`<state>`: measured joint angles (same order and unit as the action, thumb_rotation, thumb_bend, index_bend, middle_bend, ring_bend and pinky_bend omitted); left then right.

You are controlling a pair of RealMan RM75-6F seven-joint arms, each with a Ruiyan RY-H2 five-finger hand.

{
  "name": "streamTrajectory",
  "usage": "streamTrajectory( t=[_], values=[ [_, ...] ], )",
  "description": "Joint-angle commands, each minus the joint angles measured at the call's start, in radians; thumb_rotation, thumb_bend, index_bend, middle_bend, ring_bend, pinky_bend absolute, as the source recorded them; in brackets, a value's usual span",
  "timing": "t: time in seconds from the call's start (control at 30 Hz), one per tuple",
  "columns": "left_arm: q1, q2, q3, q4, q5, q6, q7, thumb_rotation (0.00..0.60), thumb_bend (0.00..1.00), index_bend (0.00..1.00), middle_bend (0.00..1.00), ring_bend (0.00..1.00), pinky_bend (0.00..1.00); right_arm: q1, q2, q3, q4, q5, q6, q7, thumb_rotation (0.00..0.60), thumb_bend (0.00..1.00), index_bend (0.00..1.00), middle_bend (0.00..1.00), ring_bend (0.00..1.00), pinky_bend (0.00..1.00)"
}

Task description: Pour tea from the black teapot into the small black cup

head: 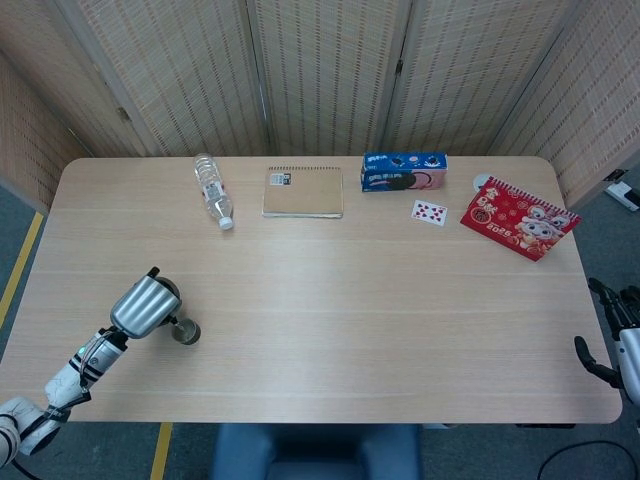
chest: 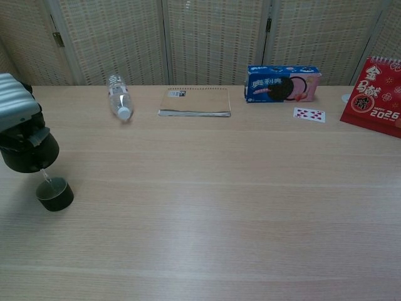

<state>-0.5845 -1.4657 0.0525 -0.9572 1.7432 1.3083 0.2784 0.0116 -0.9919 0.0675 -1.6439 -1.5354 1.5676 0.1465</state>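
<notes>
My left hand point(head: 145, 305) point(chest: 15, 103) grips the black teapot point(chest: 28, 150) near the table's front left and holds it tilted, spout down. A thin stream runs from the spout into the small black cup point(chest: 54, 194) point(head: 186, 332), which stands on the table just below and right of the pot. In the head view the hand hides most of the teapot point(head: 170, 298). My right hand point(head: 618, 340) hangs off the table's right edge with fingers apart and nothing in it.
Along the back lie a water bottle point(head: 212, 190), a spiral notebook point(head: 303, 192), a blue biscuit box point(head: 403, 171), a playing card point(head: 429, 212) and a red 2026 calendar point(head: 517, 218). Woven screens stand behind the table.
</notes>
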Motion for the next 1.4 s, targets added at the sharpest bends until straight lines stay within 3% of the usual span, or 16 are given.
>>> streamTrajectory(
  t=[0.03,0.77,1.4],
  values=[
    [0.000,0.000,0.000,0.002,0.000,0.001,0.001,0.465,0.72,1.00,1.00,0.95,0.58,0.000,0.000,0.000,0.000,0.000,0.000,0.000,0.600,0.43,0.06,0.20,0.26,0.08],
    [-0.005,0.005,0.001,-0.002,0.009,0.001,0.009,0.469,0.72,1.00,1.00,0.95,0.58,-0.005,-0.001,0.000,0.005,-0.001,0.006,0.004,0.600,0.43,0.06,0.20,0.26,0.08],
    [-0.008,0.013,0.001,-0.021,0.009,-0.006,0.018,0.520,0.72,1.00,1.00,0.95,0.58,-0.010,-0.005,0.000,0.014,-0.001,0.012,0.014,0.600,0.43,0.06,0.20,0.26,0.08]
  ],
)
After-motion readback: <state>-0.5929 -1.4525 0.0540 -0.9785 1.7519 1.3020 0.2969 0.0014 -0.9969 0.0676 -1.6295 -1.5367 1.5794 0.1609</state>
